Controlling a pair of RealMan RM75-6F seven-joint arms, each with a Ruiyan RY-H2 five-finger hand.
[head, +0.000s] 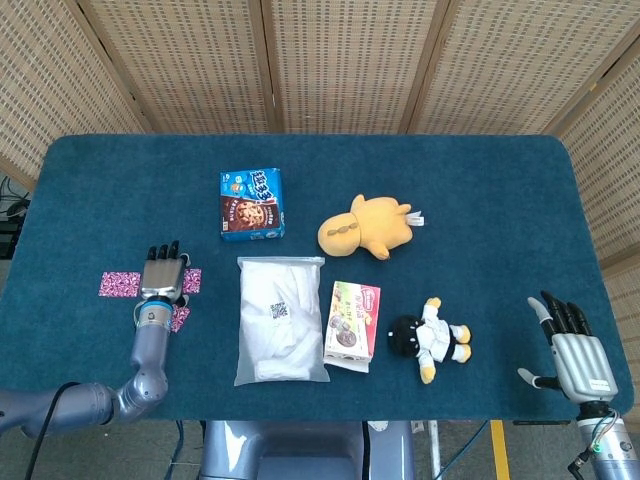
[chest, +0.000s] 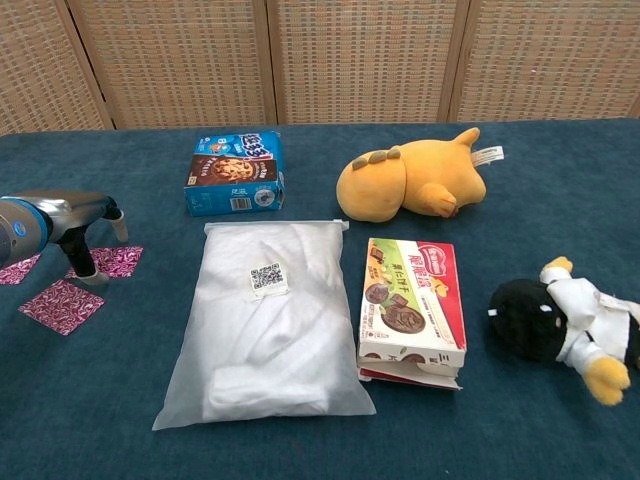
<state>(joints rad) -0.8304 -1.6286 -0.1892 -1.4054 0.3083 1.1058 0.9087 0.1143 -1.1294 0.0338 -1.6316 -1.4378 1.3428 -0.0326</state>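
Where legible, white bag (chest: 265, 330) QR label (chest: 266, 278)

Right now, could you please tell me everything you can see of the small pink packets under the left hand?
The pink packets are small, flat, square sachets with a glossy magenta patterned wrapper, lying flat on the blue table cloth near its left edge. Three show in the chest view, close together. The left hand hangs over them, palm down, and one fingertip appears to press on the rightmost packet. They look sealed; no print is readable.
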